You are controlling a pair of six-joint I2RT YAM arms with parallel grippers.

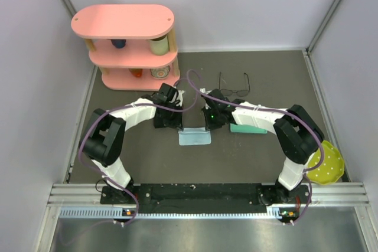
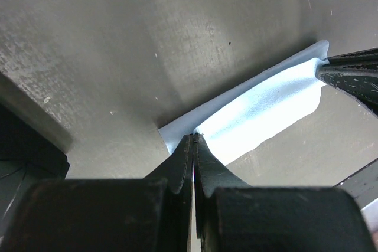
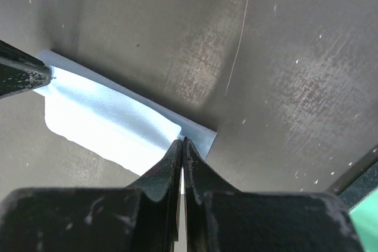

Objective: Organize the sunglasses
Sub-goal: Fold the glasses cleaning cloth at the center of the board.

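Note:
The thin dark wire-frame sunglasses (image 1: 234, 84) lie open on the dark table behind the grippers, touched by nothing. The white-framed pair is out of view. A light blue cloth (image 1: 195, 137) lies between the two arms. My left gripper (image 1: 179, 124) is shut on the cloth's left far corner (image 2: 177, 134), and my right gripper (image 1: 208, 123) is shut on its right far corner (image 3: 198, 134). In the wrist views the cloth (image 2: 260, 113) (image 3: 100, 116) is doubled over, a bright upper layer raised off a flat lower one. Each wrist view shows the other gripper's fingertip (image 2: 348, 75) (image 3: 20, 72) at the cloth's opposite end.
A pink three-tier shelf (image 1: 127, 22) with cups stands at the back left. A teal oblong case (image 1: 248, 127) lies under my right arm, also seen in the right wrist view (image 3: 367, 222). A yellow dotted plate (image 1: 328, 164) sits at the right front. A dark object (image 2: 23, 151) lies left of my left gripper.

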